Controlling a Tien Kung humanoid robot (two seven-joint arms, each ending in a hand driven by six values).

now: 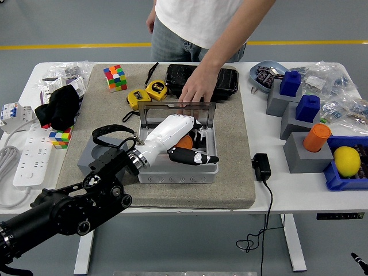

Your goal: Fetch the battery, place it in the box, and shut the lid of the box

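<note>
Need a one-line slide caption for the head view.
Left hand reaches into the open box while a person's hand holds its lid upright.

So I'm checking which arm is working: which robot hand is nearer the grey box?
Left. The left robot hand reaches into the grey box, over an orange item. The right robot hand is out of view.

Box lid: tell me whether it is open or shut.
Open. The lid stands upright at the far edge of the box, with the person's hand on its top edge and the left hand reaching inside.
</note>
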